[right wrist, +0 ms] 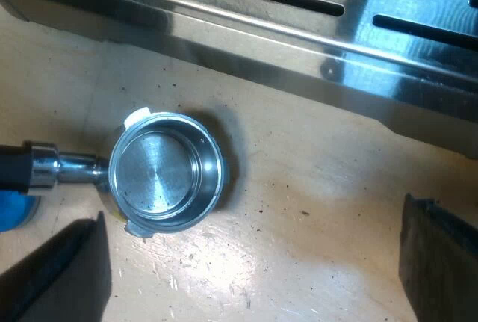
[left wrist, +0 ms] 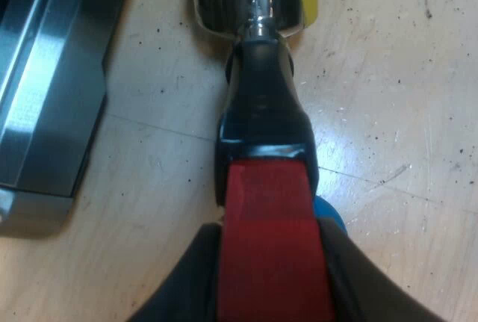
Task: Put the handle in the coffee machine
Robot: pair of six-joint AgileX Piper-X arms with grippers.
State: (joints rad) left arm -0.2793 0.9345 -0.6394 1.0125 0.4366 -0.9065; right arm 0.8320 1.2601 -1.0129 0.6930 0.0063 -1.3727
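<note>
The metal holder has a round empty basket (right wrist: 166,172) and a dark handle (left wrist: 261,105) that ends in red (left wrist: 272,225). My left gripper (left wrist: 272,262) is shut on the red end, one black finger on each side. The basket points away from it over the wooden table. Whether the basket rests on the wood or hangs just above it, I cannot tell. My right gripper (right wrist: 254,277) is open above the table close to the basket, its fingers (right wrist: 67,270) wide apart with nothing between them. The espresso machine's steel base (right wrist: 299,45) lies just beyond the basket.
A blue object (left wrist: 330,216), perhaps the tamper, peeks out from under the handle. The machine's slotted steel tray (left wrist: 45,90) runs alongside the handle. Coffee specks dot the wooden table (right wrist: 314,187).
</note>
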